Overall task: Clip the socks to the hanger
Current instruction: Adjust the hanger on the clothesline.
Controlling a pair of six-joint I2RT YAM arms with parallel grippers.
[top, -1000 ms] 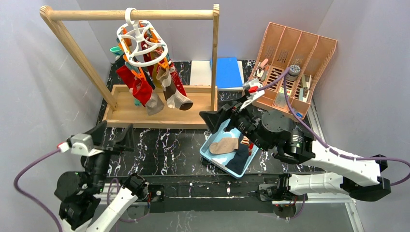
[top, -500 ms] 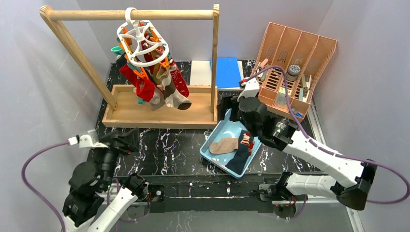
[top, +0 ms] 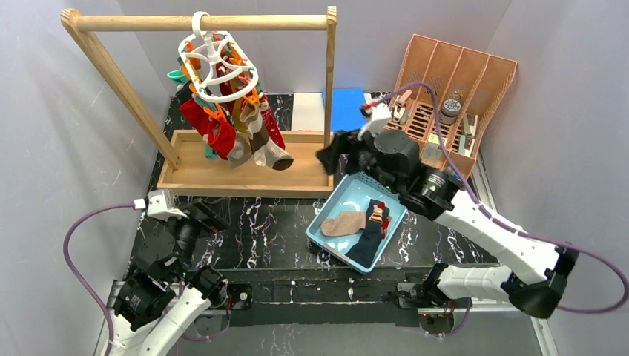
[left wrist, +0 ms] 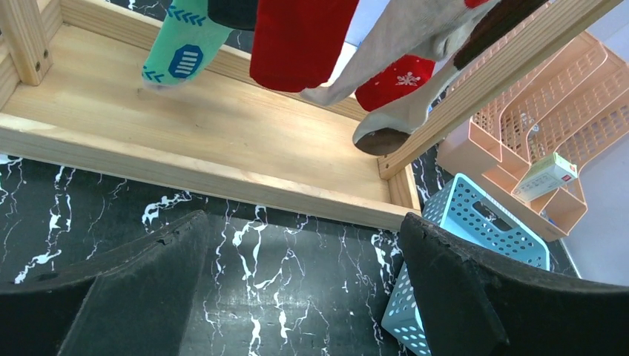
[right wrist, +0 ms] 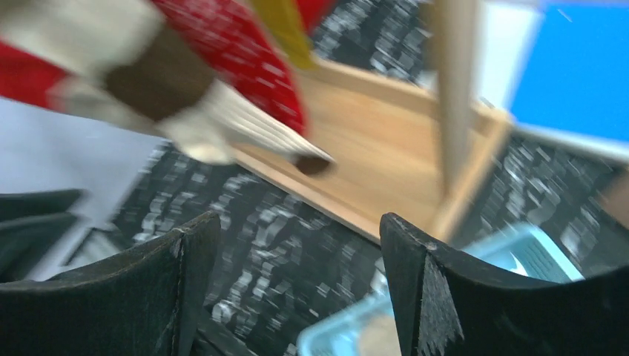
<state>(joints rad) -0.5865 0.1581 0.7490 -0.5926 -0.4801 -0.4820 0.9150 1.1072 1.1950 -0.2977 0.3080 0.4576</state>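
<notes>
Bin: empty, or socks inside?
Not empty. A tan sock and a navy sock with a red pattern lie in the bin.

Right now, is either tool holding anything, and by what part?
Nothing held. Left tool and right tool are both open, gaps empty. Loose socks lie in the tray.

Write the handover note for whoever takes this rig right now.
Left gripper: open, empty, high over the table in front of the wooden frame.
Right gripper: open, empty, near the far corner of the blue tray.
Hanger hangs from the frame's rail.
Done: several socks clipped on it.
Left: tan sock and navy sock with a red pattern lie in the tray, unclipped.
</notes>
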